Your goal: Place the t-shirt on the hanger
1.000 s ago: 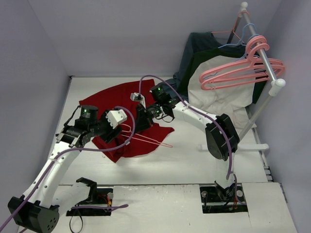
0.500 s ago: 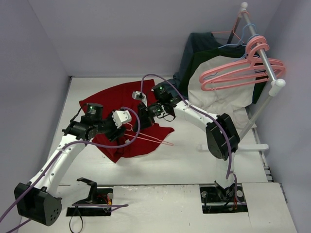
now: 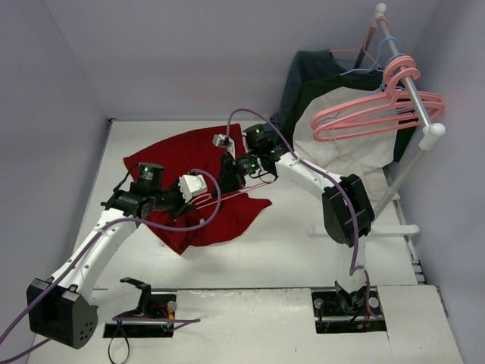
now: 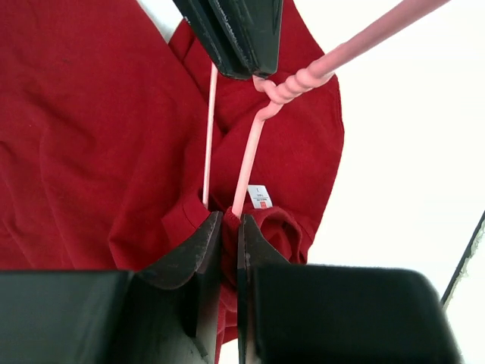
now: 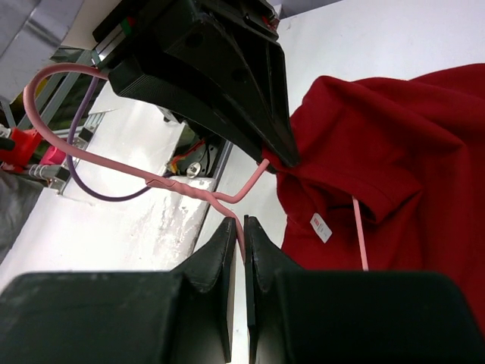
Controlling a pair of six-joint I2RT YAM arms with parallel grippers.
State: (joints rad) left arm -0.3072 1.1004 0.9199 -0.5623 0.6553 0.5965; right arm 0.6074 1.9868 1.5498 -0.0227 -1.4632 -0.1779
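Spare hangers [image 3: 377, 108], garments [image 3: 333, 148] near t-shirt [image 3: 170, 152]

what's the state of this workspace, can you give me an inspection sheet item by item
surface: white table, t-shirt lying rumpled on it
job's things: red t-shirt; pink hanger, only one of its arms entering the neck opening
clutter: spare pink hangers, blue hanger, dark garment, cream garment, all on the rack
grippers: left jaws shut on the t-shirt's collar by the label; right jaws shut on the hanger below its twisted neck
cables: purple cable loops over the t-shirt
surroundings: rack at right, plain walls
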